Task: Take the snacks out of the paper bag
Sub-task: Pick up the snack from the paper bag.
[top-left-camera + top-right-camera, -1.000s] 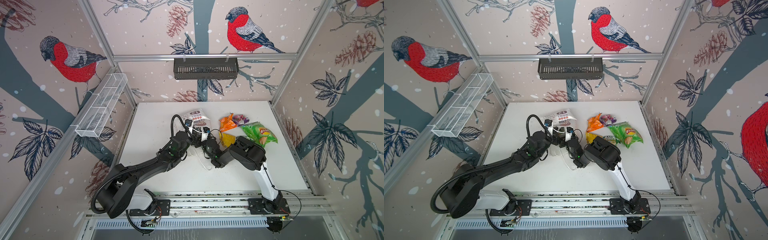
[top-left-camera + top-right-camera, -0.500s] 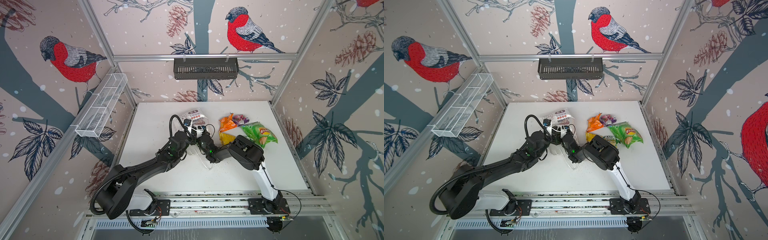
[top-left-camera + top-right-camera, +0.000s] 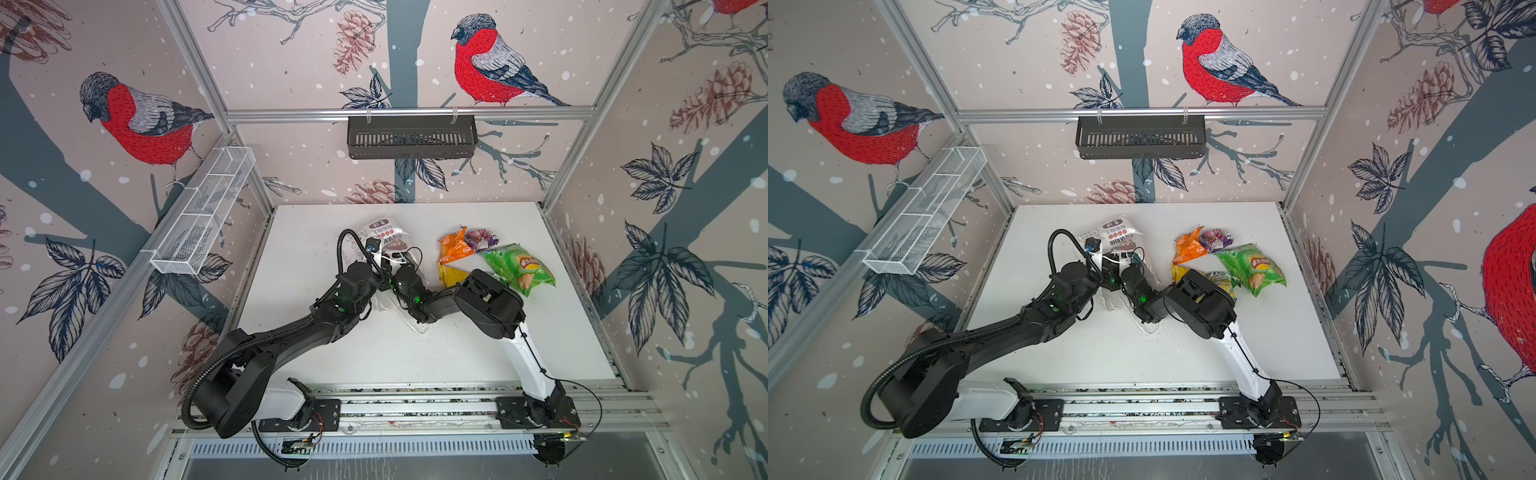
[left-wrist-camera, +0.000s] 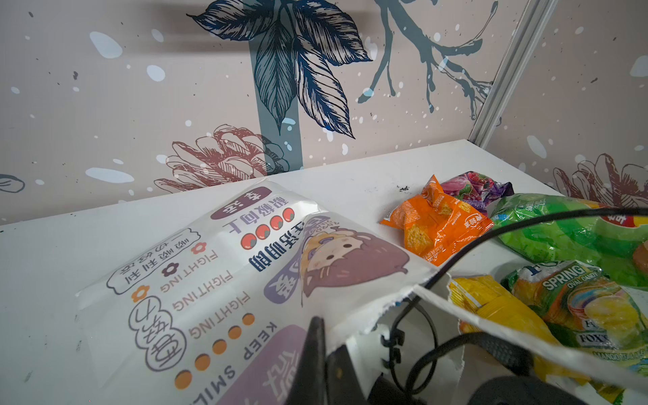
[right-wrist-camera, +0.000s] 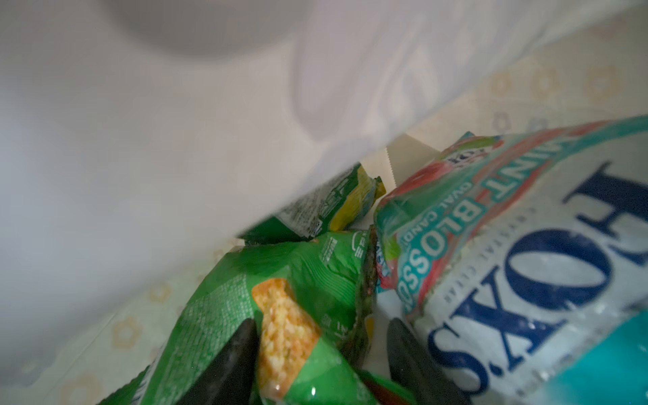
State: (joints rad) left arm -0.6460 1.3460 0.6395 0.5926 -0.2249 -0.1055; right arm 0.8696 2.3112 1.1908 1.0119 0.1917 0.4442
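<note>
Paper bag (image 3: pixel 385 237) lies flat on table (image 3: pixel 331 355) — long axis back-to-front, mouth twd front, bottom twd rear wall (image 3: pixel 316 178). L gripper (image 4: pixel 317 333) pinched shut on its upper mouth edge. R gripper (image 5: pixel 322 322) inside, jaws apart astride small green pkt (image 5: pixel 242 277) — gripped or not, can't tell.

My left arm (image 3: pixel 286 334) is stretching low and forward from the base, with the wrist bending toward centre. My left gripper (image 4: pixel 326 357) is clamping fully closed on the torn rim of the white printed paper bag (image 4: pixel 217 280). My right arm (image 3: pixel 530 361) is rising to a bent black elbow, forearm pointing across at the left one. My right gripper (image 5: pixel 322 336) is sitting inside the bag mouth, jaws apart, black fingers (image 5: pixel 231 357) straddling a small green foil packet (image 5: pixel 238 291): one touching, the other just clear.
</note>
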